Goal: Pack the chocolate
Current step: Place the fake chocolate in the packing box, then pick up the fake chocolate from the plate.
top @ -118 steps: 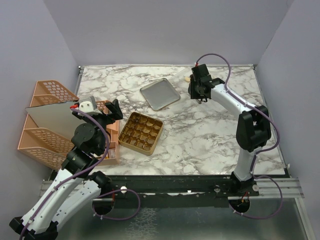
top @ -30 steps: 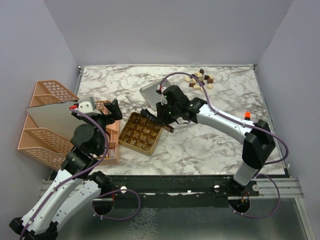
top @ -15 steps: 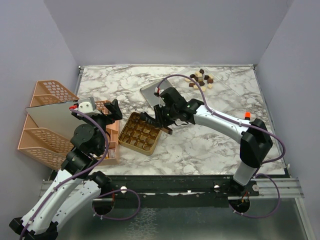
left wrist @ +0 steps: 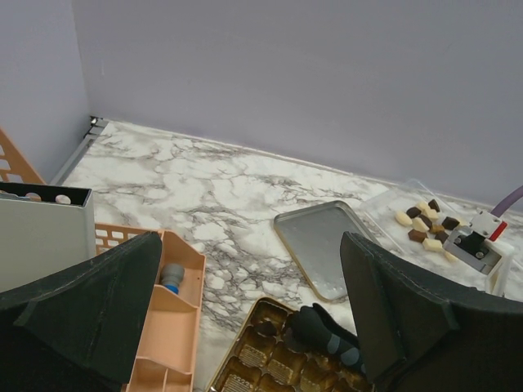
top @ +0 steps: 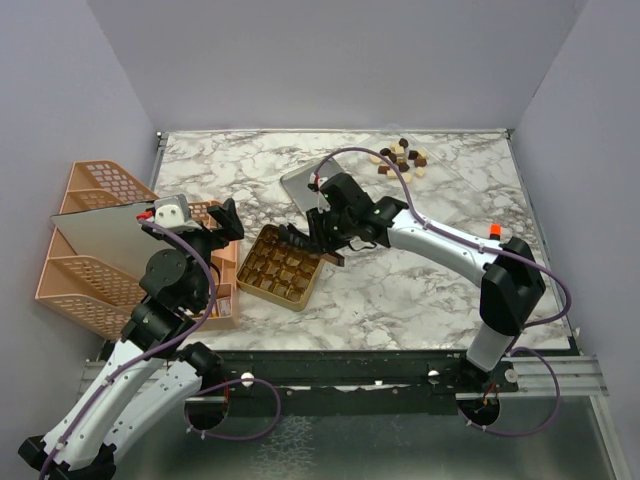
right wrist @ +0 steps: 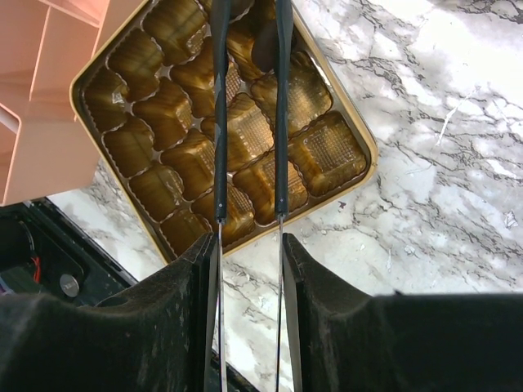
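Note:
The chocolate [top: 402, 158] lies as a loose heap of dark, light brown and cream pieces at the back right, also in the left wrist view [left wrist: 425, 220]. One dark piece [left wrist: 266, 327] sits in a far-row compartment of the golden-brown grid tray [top: 253, 254]. My right gripper [top: 295, 238] hangs over that far edge of the tray. It grips long thin tongs, whose tips stand apart over the compartments [right wrist: 163, 106]. My left gripper [top: 228, 218] is raised at the left, wide open and empty.
A shallow grey metal square lid [left wrist: 327, 245] lies behind the tray, partly under the right arm [top: 440, 235]. A pink compartment box [left wrist: 167, 327] and orange mesh file racks [top: 90, 240] stand at the left. Walls close in the back and sides.
Seconds ago the right gripper was at the chocolate heap. Over the last second it has shifted slightly left over the tray. The left arm has not moved.

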You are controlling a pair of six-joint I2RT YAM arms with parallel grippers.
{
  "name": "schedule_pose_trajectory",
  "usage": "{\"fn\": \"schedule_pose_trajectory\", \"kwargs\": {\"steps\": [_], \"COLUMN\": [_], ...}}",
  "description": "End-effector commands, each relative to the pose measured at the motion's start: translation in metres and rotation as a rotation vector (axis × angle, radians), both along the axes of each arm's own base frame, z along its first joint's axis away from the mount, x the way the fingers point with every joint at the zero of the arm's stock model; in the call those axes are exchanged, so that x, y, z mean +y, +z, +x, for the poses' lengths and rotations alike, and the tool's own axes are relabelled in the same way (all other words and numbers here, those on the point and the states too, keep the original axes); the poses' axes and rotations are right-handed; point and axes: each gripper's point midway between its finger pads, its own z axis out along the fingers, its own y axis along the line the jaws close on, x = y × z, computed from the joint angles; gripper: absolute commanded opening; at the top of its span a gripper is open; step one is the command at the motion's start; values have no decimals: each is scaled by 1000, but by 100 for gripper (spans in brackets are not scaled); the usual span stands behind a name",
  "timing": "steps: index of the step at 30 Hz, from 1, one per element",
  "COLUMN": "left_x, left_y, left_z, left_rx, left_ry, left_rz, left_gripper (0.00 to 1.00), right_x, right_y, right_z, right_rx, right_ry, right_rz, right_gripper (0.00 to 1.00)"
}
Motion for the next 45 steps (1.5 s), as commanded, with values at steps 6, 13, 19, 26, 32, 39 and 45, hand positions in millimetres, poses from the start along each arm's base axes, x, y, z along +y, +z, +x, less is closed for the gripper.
{"fn": "schedule_pose_trajectory", "kwargs": {"steps": [6, 13, 19, 26, 32, 39, 45], "left_x": [2, 3, 4, 2, 1, 0, 0], "left_y": [0, 0, 1, 4, 4, 2, 0], "left_z": [-1, -2, -3, -5, -5, -3, -1], "left_rx": [-11, -14, -17, -28, -31, -20, -15], "left_ry": [9, 11, 11, -8, -14, -10, -3], "left_rz": [-3, -6, -10, -19, -24, -13, -7], "left_gripper": [99, 99, 99, 99, 99, 99, 99], "right_x": [-2, -35, -74, -123, -191, -245, -255], "right_y": [44, 68, 77, 81, 56, 25, -10], "right_z": [19, 50, 90, 141, 170, 187, 191], "right_rx": [-122, -277, -366, -384, -330, -236, -171], "right_ry": [-63, -177, -299, -454, -590, -684, -676], "right_rz": [8, -114, -233, -295, -382, -370, -389], "right_gripper": [37, 37, 37, 37, 37, 38, 40]}}
